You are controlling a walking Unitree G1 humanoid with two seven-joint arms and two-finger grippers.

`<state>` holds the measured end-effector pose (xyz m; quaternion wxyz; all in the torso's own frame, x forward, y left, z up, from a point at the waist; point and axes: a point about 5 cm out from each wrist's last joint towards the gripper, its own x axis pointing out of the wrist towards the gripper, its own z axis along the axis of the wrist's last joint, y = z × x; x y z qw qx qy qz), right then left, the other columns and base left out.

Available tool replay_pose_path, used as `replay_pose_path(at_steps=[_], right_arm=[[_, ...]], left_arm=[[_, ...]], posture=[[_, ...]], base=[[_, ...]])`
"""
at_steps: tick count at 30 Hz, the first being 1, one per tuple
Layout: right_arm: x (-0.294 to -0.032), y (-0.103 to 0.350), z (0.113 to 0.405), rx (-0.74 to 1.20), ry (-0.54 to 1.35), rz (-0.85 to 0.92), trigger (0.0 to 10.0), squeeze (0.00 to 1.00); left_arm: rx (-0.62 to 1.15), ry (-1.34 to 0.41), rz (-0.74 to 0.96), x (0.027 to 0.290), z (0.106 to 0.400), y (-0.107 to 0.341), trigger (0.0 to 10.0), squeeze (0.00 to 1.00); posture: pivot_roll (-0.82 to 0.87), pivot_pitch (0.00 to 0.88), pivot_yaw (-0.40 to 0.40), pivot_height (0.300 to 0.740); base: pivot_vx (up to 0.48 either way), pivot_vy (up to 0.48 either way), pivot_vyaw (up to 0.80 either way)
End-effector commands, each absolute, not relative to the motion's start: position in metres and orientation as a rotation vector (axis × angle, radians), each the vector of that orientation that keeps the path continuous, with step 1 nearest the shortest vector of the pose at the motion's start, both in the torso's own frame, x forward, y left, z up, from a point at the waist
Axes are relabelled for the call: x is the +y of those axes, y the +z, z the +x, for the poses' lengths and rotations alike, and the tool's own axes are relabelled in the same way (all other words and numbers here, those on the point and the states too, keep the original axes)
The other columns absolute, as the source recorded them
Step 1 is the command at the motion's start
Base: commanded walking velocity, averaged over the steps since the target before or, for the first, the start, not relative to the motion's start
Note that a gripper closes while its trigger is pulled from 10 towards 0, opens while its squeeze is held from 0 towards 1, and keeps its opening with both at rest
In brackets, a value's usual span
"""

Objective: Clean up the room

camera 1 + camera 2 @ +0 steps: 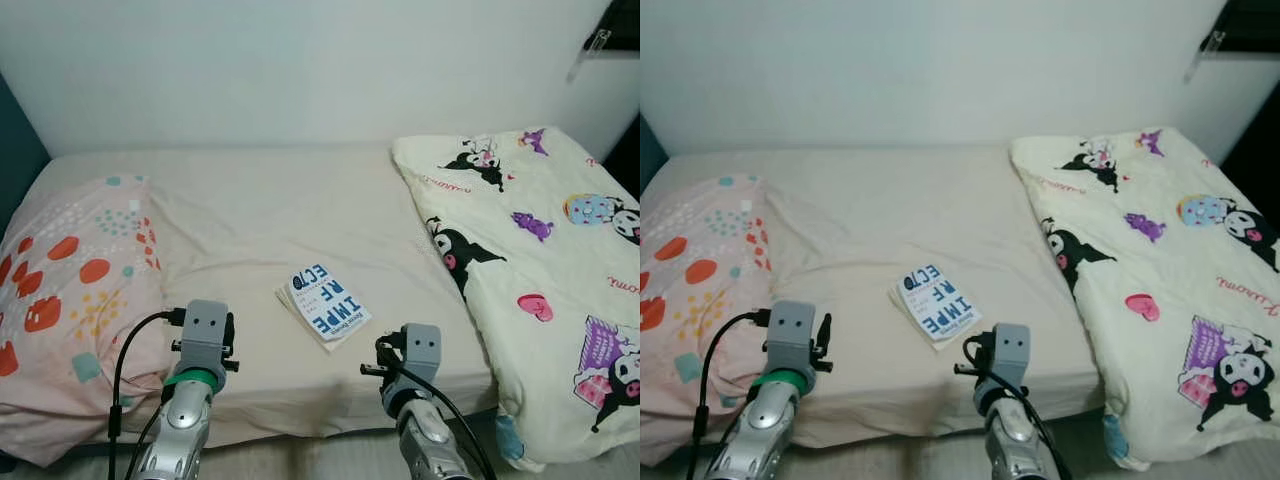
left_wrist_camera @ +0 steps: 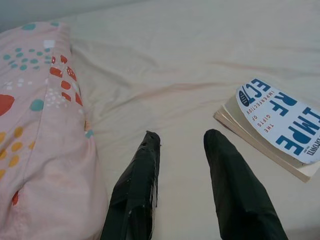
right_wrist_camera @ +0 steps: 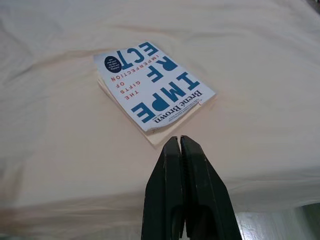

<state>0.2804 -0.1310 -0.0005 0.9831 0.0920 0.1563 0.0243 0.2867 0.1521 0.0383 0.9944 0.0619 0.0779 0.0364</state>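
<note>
Bed (image 1: 260, 220) with cream sheet, seen from its near edge. A book (image 1: 322, 303), white cover with blue lettering, lies flat on the sheet near the front edge, roughly midway between the two arms. Pink pillow (image 1: 70, 290) with orange and teal spots sits to the left; cartoon-print duvet (image 1: 530, 270) is bunched on the right.

Both silver arms reach forward, raised at the bed's edge. Left gripper (image 2: 180, 145) hovers over bare sheet between pillow and book, fingers (image 2: 137, 185) spread apart, nothing between them. Right gripper (image 3: 179, 145) points at the book's near corner, just short of it, fingers (image 3: 200, 190) pressed together, holding nothing.
</note>
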Motion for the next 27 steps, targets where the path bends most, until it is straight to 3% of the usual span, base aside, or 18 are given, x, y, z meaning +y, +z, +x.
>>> replay_pose_path(at_steps=[1,7,27], right_arm=[[-0.1310,-0.0049,0.2771,0.342,0.051,0.175,10.0,0.00],[-0.1293,-0.0040,0.2778,0.339,0.073,0.157,10.0,0.00],[-0.1265,-0.0043,0.2779,0.344,0.082,0.162,10.0,0.00]], left_arm=[[0.179,0.075,0.139,0.1540,0.2848,0.0344,10.0,0.00],[0.176,0.065,0.165,0.1518,0.2854,0.0351,10.0,0.00],[0.181,0.103,0.112,0.1602,0.2848,0.0356,10.0,0.00]], posture=[[0.04,0.006,0.030,0.740],[0.04,0.007,0.030,0.740],[0.04,0.005,0.025,0.740]], base=[[0.000,0.000,0.00],[0.000,-0.454,0.61],[0.000,0.000,0.00]])
